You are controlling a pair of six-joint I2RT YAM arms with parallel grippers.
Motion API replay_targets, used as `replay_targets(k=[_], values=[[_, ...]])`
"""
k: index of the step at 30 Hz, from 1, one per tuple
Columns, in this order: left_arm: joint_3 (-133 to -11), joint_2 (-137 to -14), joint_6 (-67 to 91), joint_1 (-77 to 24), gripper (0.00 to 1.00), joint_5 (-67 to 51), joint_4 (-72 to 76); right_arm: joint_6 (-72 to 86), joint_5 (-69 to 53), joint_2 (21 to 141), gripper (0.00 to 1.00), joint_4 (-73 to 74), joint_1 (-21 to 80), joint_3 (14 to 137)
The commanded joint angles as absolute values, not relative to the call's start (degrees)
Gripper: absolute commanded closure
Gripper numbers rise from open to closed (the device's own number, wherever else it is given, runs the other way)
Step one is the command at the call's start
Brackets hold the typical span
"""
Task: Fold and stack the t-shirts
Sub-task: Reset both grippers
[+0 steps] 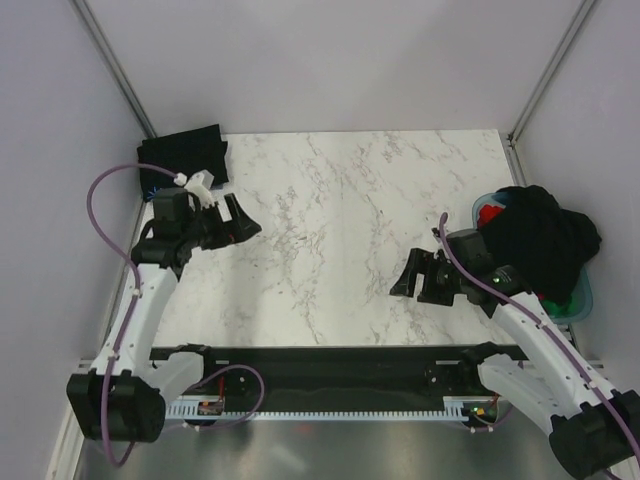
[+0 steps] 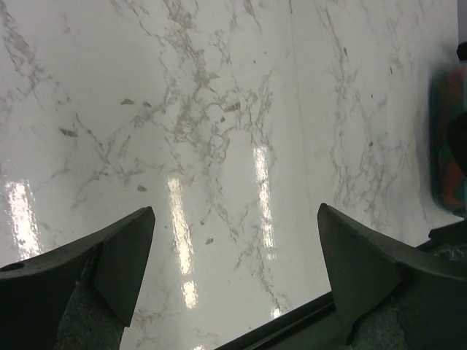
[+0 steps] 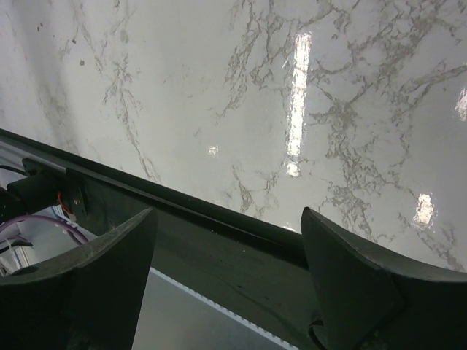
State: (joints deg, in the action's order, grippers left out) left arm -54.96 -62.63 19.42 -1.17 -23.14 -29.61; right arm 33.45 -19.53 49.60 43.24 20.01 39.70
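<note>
- One folded black t-shirt stack (image 1: 182, 158) is lying at the far-left corner of the marble table (image 1: 350, 190); I cannot tell how many layers it has.
- One crumpled black t-shirt heap (image 1: 545, 240) is spilling over one blue basket (image 1: 583, 292) at the right edge, with red fabric (image 1: 490, 214) peeking out beneath.
- The left end effector (image 1: 243, 221) is hovering near the stack, fingers apart, gripping nothing.
- The right end effector (image 1: 410, 275) is hovering beside the basket, fingers apart and empty.
</note>
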Motion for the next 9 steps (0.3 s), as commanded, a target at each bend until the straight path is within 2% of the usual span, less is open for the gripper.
replay_targets(k=[1, 6, 9], values=[[-50.3, -53.9, 19.0, -2.1, 0.00, -27.0, -28.3, 36.2, -20.2, 48.7, 0.13, 40.0, 20.7, 38.6], [-43.6, -44.2, 19.2, -4.6, 0.00, -23.4, -26.0, 38.3, -19.6, 49.6, 0.11, 38.4, 21.7, 38.0], [-42.0, -42.6, 21.5, -5.4, 0.00, -18.0, -26.0, 39.4, -18.7, 49.9, 0.11, 37.4, 22.6, 37.8]])
